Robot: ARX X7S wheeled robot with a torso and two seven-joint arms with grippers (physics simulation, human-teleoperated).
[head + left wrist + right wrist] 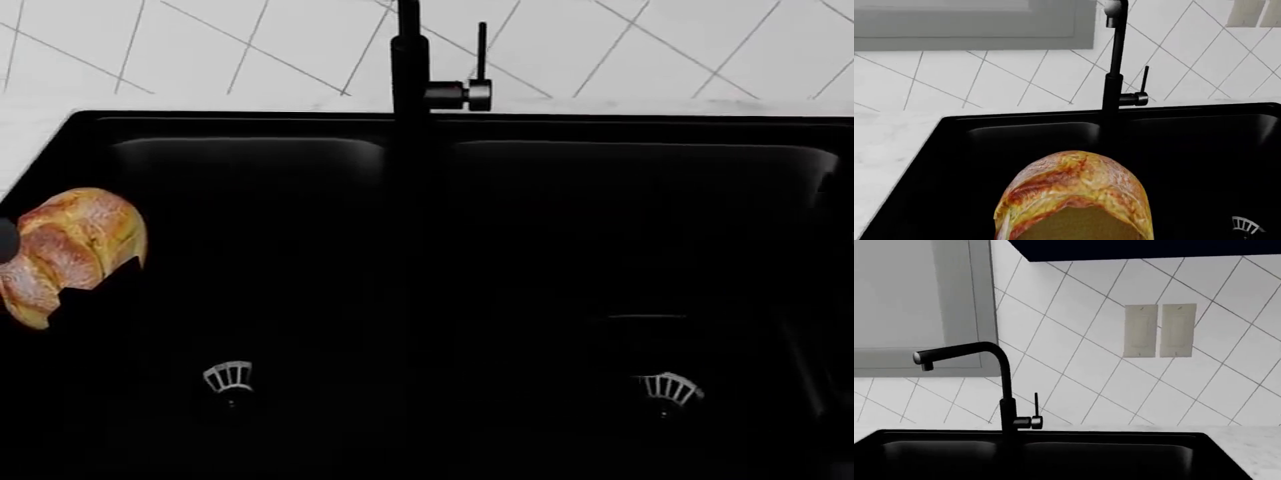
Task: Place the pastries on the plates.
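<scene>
Above the left basin of the black double sink [80,125], a golden-brown crusty bread roll [1074,197] is seen close before the left wrist camera, apparently carried; jaw state cannot be told. Neither plate nor right gripper is shown.

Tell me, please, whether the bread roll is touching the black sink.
Apart. The head view shows the bread roll held in mid-air above the left basin of the sink, well clear of its floor.

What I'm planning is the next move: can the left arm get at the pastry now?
Probably yes: the pastry fills the left wrist view up close, over the sink, nothing between; the jaws are unseen.
</scene>
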